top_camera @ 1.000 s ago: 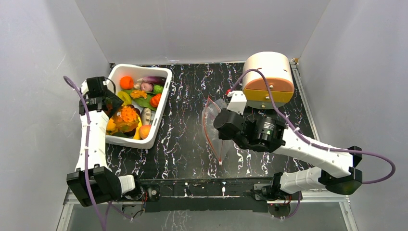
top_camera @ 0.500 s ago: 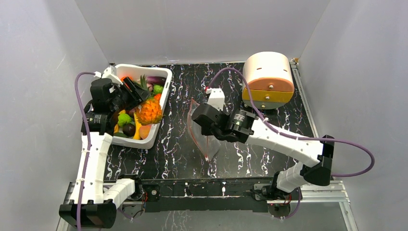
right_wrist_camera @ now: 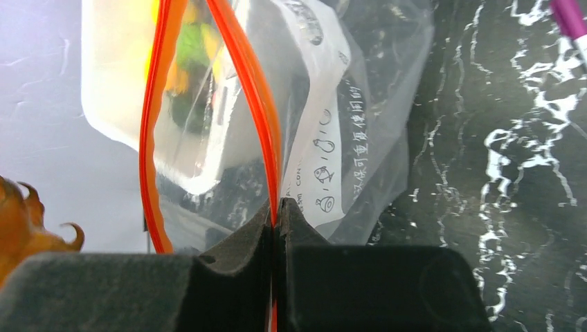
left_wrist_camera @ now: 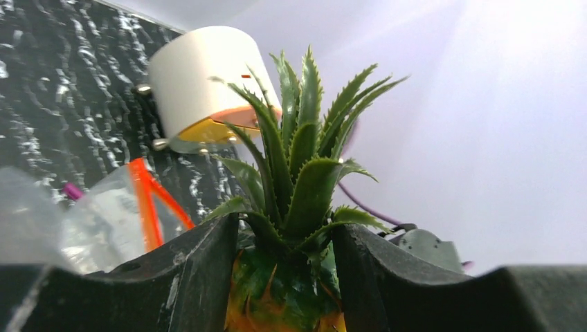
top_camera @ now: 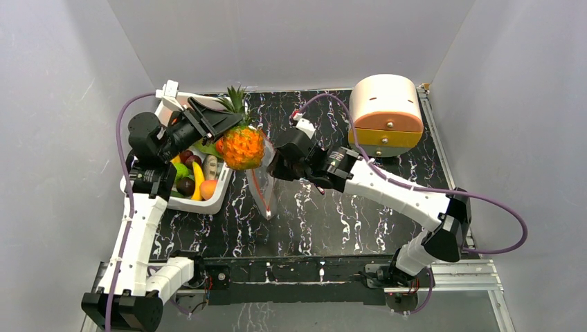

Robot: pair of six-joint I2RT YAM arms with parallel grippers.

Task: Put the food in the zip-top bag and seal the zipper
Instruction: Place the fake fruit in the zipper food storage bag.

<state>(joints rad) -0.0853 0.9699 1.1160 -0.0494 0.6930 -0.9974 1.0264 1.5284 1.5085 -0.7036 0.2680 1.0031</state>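
Left arm: rises from its base, forearm near upright, wrist turned right above the tub's (top_camera: 212, 202) right rim. Left gripper (top_camera: 225, 125) is clamped on a toy pineapple (top_camera: 244, 146) at the foot of its green crown. The fruit hangs in the air, clear of the tub and just beside the bag (top_camera: 262, 195). Other food (top_camera: 185, 184) lies in the tub.

Bag: held up at mid-table, zipper (right_wrist_camera: 148, 138) strips parted in a loop, mouth open.

Right arm: elbow far right, forearm stretched left across the table (top_camera: 346, 216). Right gripper (top_camera: 275, 163) has its jaws pressed together on one zipper strip. A small round-topped cabinet with drawers stands behind it.
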